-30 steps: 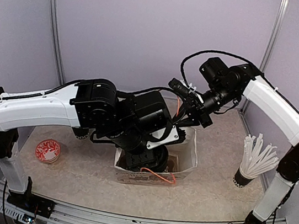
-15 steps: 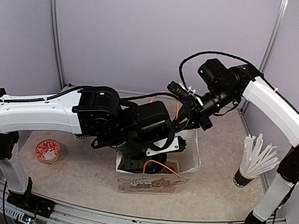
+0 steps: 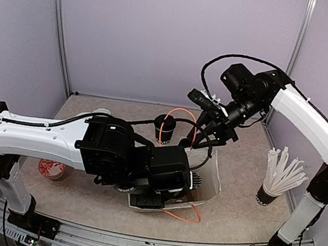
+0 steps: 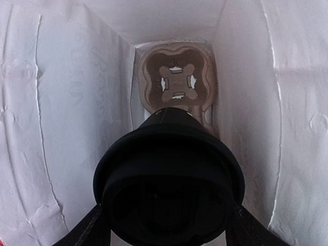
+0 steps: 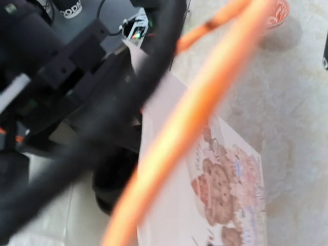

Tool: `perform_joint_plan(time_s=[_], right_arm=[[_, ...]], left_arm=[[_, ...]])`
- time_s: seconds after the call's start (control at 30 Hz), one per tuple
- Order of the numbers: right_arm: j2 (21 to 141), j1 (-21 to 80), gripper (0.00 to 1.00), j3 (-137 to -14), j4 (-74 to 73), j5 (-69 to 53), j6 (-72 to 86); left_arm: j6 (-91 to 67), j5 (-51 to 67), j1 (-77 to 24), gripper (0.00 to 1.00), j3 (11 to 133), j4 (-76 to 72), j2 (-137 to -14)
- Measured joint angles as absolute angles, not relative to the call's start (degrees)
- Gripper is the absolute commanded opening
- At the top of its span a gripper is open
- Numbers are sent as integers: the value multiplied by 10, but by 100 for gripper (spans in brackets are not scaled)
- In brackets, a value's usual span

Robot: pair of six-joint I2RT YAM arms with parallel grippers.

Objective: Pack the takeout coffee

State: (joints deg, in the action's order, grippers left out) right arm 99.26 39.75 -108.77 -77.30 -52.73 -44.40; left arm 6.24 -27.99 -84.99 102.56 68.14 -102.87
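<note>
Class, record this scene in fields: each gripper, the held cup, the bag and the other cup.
left gripper: inside the bag, jaws shut on a lidded cup
bag: white, open, a cardboard carrier at its bottom
right gripper: at the bag's orange handle; grip unclear
second cup: stands behind the bag

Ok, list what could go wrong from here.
The cup in the left fingers hides the tray pocket below it; set down off-centre, it could tip and spill. The bag walls crowd the cup, so pulling out might drag the bag over.
</note>
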Motion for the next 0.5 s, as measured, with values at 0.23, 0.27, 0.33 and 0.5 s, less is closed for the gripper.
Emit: perform_joint_plan(time_s=[0.23, 0.27, 0.33, 0.5], right_arm=[[947, 381, 44, -1137, -781, -521, -467], [942, 373, 44, -1150, -776, -522, -466], [934, 356, 43, -1158, -755, -519, -455], [954, 344, 35, -1119, -684, -491, -412]], left_arm=[[33, -320, -895, 59, 1026, 709, -1043], [28, -324, -900, 59, 1026, 714, -1046], [20, -333, -910, 58, 1026, 720, -1050], [-9, -362, -936, 57, 1022, 730, -1058]])
